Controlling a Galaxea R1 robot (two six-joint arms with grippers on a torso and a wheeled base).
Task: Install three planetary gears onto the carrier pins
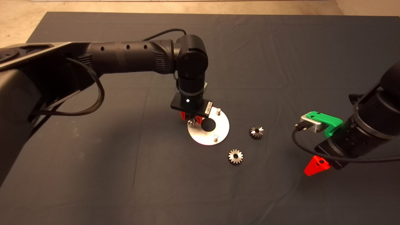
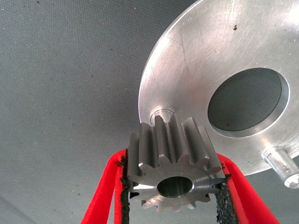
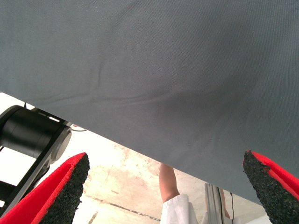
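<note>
The shiny round carrier disc (image 1: 218, 131) lies mid-mat with a large centre hole and three pins; two pins (image 1: 218, 110) (image 1: 215, 136) show from above. My left gripper (image 1: 192, 120) stands over the disc's left edge, shut on a planetary gear (image 2: 174, 163), held just above the third pin (image 2: 161, 114). Another pin (image 2: 282, 164) and the disc (image 2: 196, 60) show in the left wrist view. Two more gears lie on the mat right of the disc: one (image 1: 256, 132) farther from it, one (image 1: 235, 156) toward the front. My right gripper (image 1: 315, 165) waits open at the right edge.
The dark mat (image 1: 93, 175) covers the table. The right wrist view looks past the mat's edge (image 3: 140, 154) at the floor, a black robot part (image 3: 32, 135) and a person's arm (image 3: 170, 186).
</note>
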